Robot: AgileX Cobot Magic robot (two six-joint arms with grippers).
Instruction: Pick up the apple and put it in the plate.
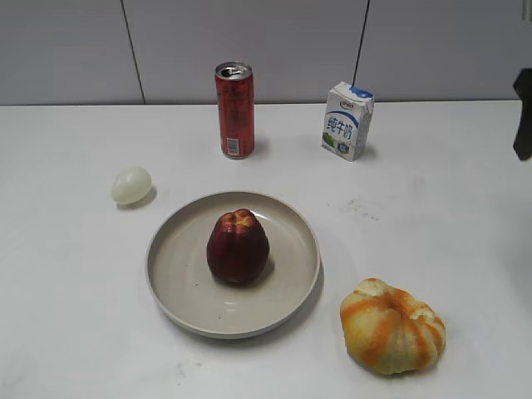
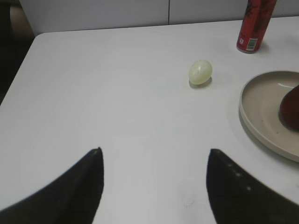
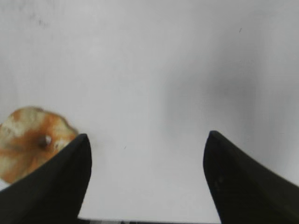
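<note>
From my remote station I see a white desk (image 1: 75,316). Going from left to right along it: a small pale egg-shaped object (image 1: 131,184) lies at the far left, well apart from everything else. Behind and right of it a red drinks can (image 1: 234,110) stands upright near the back wall. In the middle sits the plate (image 1: 179,303), and the apple (image 1: 238,246) stands upright inside it, a little right of centre, resting on the plate floor. Further back and right is a small white and blue milk carton (image 1: 347,120). At the front right lies a lumpy orange and yellow striped pumpkin-like thing (image 1: 392,326), just beside the plate but not touching it.

I judge the task essentially complete, since the apple already rests in the plate. The step in hand is keeping both arms clear: any retreat should rise away from the desk and avoid sweeping across the plate rim or nudging the apple, which looks top-heavy enough to tip.

The left pincer (image 2: 154,186) is spread wide over bare desk, holding and touching nothing, with the plate edge off to its right. The right pincer (image 3: 145,179) is also spread wide and empty above bare desk, the pumpkin-like thing beside its left finger.
</note>
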